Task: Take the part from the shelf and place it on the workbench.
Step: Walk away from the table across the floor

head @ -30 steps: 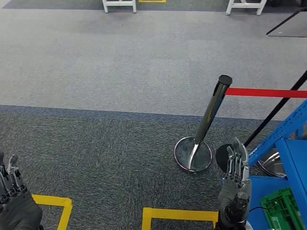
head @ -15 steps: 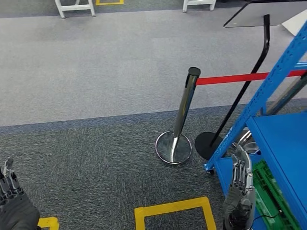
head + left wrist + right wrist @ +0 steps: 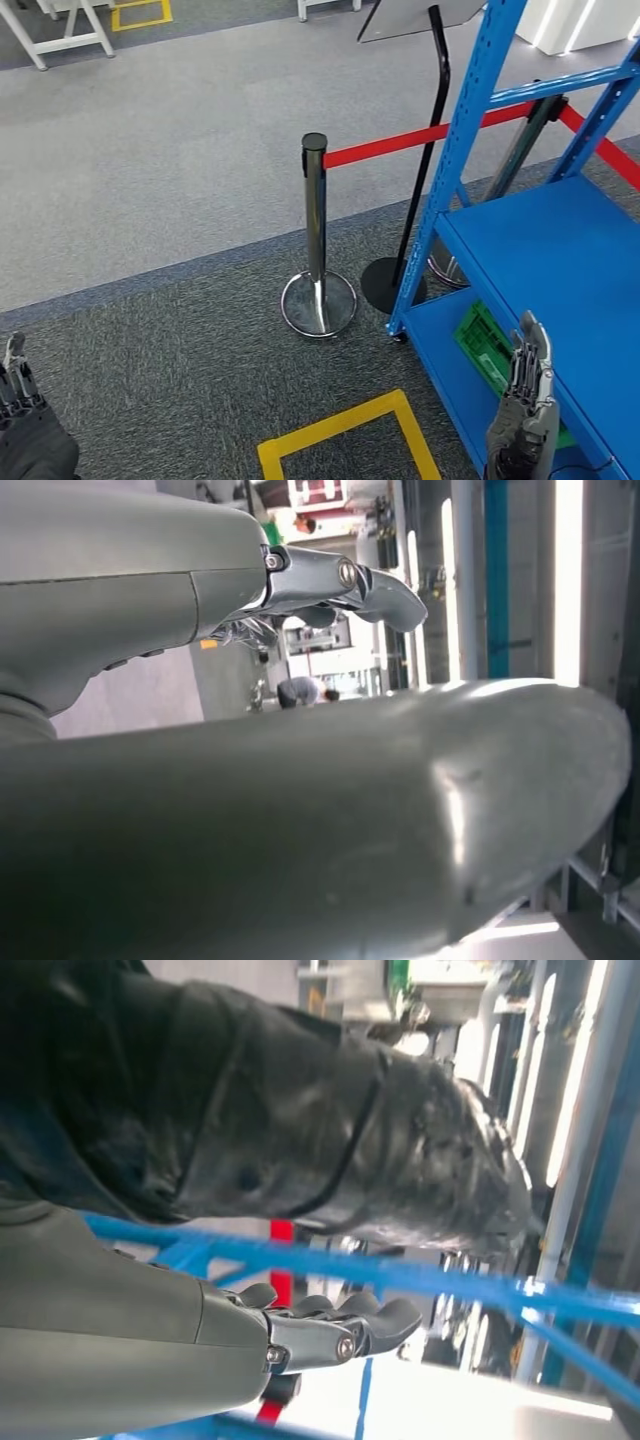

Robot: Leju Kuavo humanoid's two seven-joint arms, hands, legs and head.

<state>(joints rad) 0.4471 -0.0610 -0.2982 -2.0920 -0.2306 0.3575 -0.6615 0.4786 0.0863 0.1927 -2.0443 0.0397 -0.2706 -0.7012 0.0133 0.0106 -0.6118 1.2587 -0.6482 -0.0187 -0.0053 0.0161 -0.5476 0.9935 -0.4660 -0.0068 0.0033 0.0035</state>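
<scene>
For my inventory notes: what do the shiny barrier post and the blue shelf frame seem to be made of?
The shiny barrier post looks like polished chromed metal: it mirrors its surroundings. The blue shelf frame looks like painted steel, with an even matte blue coat and perforated uprights.

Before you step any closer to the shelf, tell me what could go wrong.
1. The right hand is raised, open, close to the front edge of the blue shelf; a further turn could knock it against the frame.
2. The chrome post and its red belt stand just left of the shelf; a wide step could catch them.
3. The green tray sits on the low level, so reaching it likely means stooping under the upper board.
</scene>
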